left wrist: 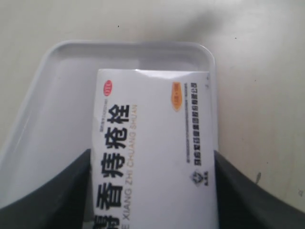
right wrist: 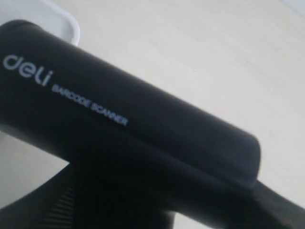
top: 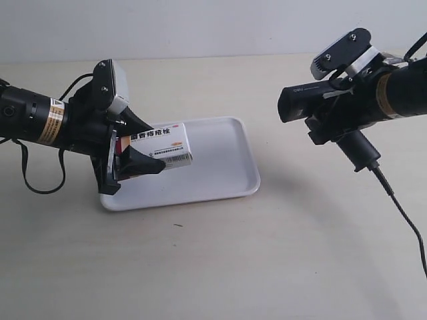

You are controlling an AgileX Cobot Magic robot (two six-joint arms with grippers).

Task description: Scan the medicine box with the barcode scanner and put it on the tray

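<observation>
The white medicine box (top: 160,145) (left wrist: 152,152) hangs just above the left end of the white tray (top: 220,167) (left wrist: 57,105), its barcode side facing the camera in the exterior view. My left gripper (top: 133,143) (left wrist: 152,191) is shut on it, one black finger on each long side. The black barcode scanner (top: 333,100) (right wrist: 133,124) is held off the table at the right, its head pointing left toward the box. My right gripper (top: 347,110) is shut on the scanner, which fills the right wrist view and partly hides the fingers there.
The scanner's thin black cable (top: 400,213) trails down to the table at the right edge. A black cable loop (top: 40,183) hangs under the arm at the exterior view's left. Pale tabletop (top: 233,260) surrounds the tray.
</observation>
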